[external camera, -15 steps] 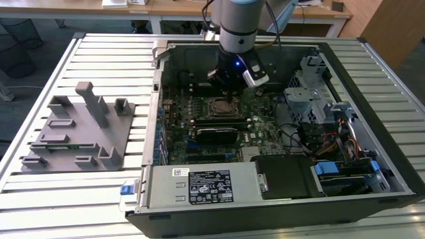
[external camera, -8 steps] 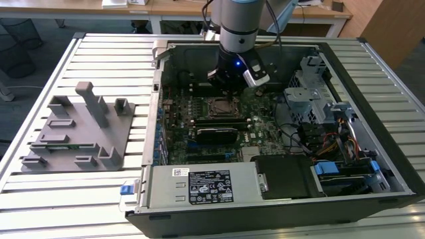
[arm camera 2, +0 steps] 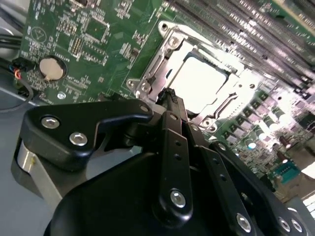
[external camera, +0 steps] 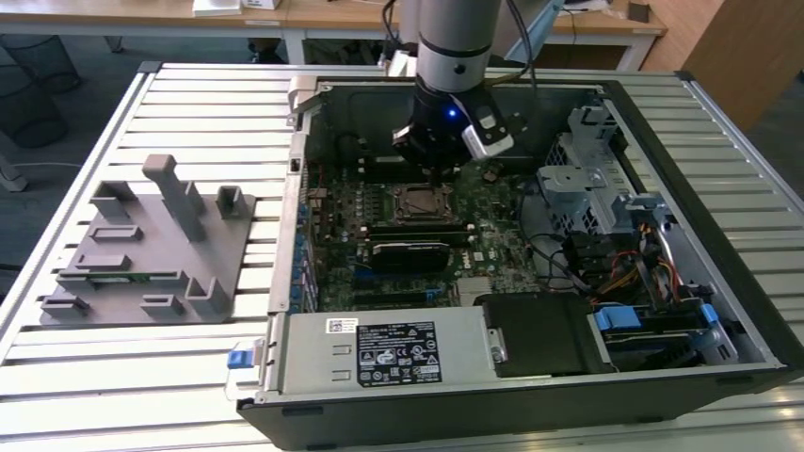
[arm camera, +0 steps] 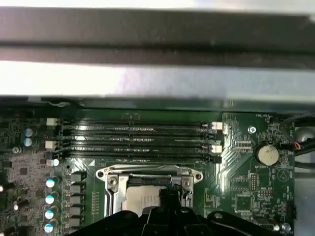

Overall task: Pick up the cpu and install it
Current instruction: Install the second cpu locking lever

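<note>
open computer case lying on a slatted desk, with the arm reaching down into it. the gripper hangs just above the motherboard socket, near the middle of the green motherboard. in the second wrist view the gripper has its fingertips drawn together to a narrow point with nothing between them, poised at the socket's edge. the cpu lies flat inside the metal socket frame, its bright silver top facing up; in the first wrist view the cpu is partly hidden behind the gripper. memory slots run beside the socket, and a coin battery sits further along the board. a grey fixture block stands on the desk, well apart from the case, toward the exterior view's left.
</note>
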Robot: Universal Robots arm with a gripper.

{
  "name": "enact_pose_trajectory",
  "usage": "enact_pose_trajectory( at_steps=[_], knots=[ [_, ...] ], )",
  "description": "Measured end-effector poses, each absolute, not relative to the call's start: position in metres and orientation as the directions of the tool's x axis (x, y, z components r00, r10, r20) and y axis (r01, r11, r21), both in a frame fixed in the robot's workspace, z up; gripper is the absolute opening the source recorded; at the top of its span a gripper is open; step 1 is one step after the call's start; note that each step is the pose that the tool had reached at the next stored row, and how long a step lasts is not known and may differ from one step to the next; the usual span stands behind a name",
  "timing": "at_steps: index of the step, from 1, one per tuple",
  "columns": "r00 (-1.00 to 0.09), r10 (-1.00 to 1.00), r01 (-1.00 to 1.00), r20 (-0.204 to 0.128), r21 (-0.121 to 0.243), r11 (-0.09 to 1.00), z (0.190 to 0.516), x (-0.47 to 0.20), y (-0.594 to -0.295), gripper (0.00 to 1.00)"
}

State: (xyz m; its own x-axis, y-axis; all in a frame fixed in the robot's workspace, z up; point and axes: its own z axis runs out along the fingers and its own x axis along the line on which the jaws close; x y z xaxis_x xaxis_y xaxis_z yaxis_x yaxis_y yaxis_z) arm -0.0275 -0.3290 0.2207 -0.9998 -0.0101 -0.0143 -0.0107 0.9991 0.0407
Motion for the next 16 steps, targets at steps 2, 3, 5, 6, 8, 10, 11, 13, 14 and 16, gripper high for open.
enact_pose_trajectory(
  at_steps=[2,3,5,6,8,10,11,13,14,16],
  knots=[
    [-1.0,-0.01,-0.011,-0.014,0.041,0.999,0.221,-0.028,-0.333,0.11],
    [-1.0,-0.01,-0.011,-0.014,0.041,0.999,0.221,-0.028,-0.336,0.11],
    [-1.0,-0.01,-0.011,-0.014,0.041,0.999,0.221,-0.028,-0.34,0.11],
    [-1.0,-0.01,-0.011,-0.014,0.041,0.999,0.221,-0.028,-0.342,0.11],
    [-1.0,-0.01,-0.011,-0.014,0.041,0.999,0.221,-0.028,-0.345,0.11],
    [-1.0,-0.01,-0.011,-0.014,0.041,0.999,0.221,-0.028,-0.347,0.11],
    [-1.0,-0.01,-0.011,-0.014,0.041,0.999,0.221,-0.028,-0.348,0.11],
    [-1.0,-0.01,-0.011,-0.014,0.041,0.999,0.221,-0.028,-0.349,0.11],
    [-1.0,-0.01,-0.011,-0.014,0.041,0.999,0.221,-0.028,-0.35,0.11],
    [-1.0,-0.01,-0.01,-0.014,0.04,0.999,0.221,-0.028,-0.35,0.11]
  ],
)
